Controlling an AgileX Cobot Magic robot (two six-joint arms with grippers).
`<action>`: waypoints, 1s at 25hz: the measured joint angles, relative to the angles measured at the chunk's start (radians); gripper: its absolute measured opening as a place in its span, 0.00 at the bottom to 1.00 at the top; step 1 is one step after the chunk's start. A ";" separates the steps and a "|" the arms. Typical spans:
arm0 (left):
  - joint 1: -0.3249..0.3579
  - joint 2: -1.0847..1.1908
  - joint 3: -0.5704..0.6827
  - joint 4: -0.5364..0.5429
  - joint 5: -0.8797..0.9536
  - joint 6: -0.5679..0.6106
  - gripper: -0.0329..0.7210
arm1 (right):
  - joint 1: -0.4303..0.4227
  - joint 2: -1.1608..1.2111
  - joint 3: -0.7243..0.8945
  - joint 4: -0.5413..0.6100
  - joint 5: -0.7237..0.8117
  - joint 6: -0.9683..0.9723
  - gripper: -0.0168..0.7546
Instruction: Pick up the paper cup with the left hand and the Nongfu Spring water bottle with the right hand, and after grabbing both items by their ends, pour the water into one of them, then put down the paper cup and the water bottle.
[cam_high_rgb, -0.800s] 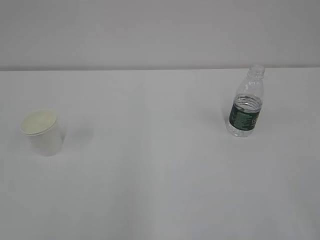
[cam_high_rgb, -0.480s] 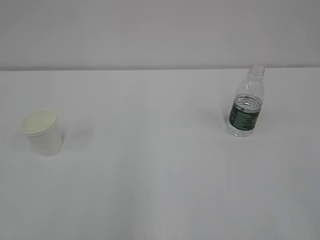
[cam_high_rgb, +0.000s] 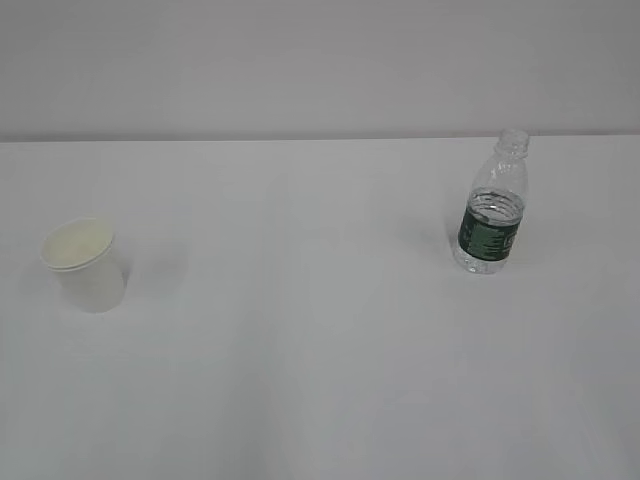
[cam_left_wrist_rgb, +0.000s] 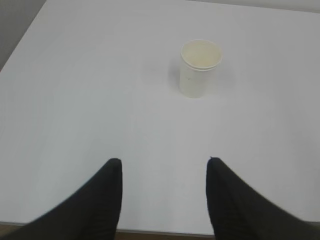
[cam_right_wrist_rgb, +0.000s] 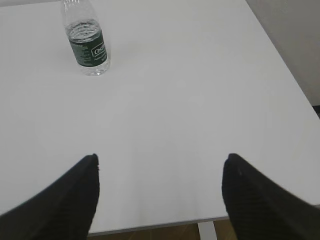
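**Both grippers empty, cup and bottle waiting**

Nothing on the table has moved since the earlier exterior pictures: the small white tapered paper cup (cam_high_rgb: 84, 265) stands upright at the left, the clear ribbed Nongfu Spring water bottle with its dark green label band (cam_high_rgb: 492, 206) upright at the right, well apart.

The left hand (cam_left_wrist_rgb: 163, 197) hangs back from the cup (cam_left_wrist_rgb: 200, 68), jaws moderately parted and holding nothing. The right hand (cam_right_wrist_rgb: 159, 192) stands wider open, also empty, with the bottle (cam_right_wrist_rgb: 86, 42) far ahead and to its left.

The cup is probably light and easily crushed, so it wants a gentle grip low on its wall. The bottle looks thin, slick and partly filled, so the firmer ribbed base is likely the safest hold.
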 joint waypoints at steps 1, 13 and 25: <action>0.000 0.000 0.000 -0.001 0.000 0.000 0.55 | 0.000 0.000 0.000 0.000 0.000 0.000 0.76; 0.000 0.000 0.000 -0.002 0.000 0.000 0.52 | 0.000 0.000 0.000 0.000 0.000 0.000 0.76; 0.000 0.000 0.000 -0.002 0.000 0.000 0.48 | 0.000 0.000 0.000 0.005 -0.002 0.000 0.76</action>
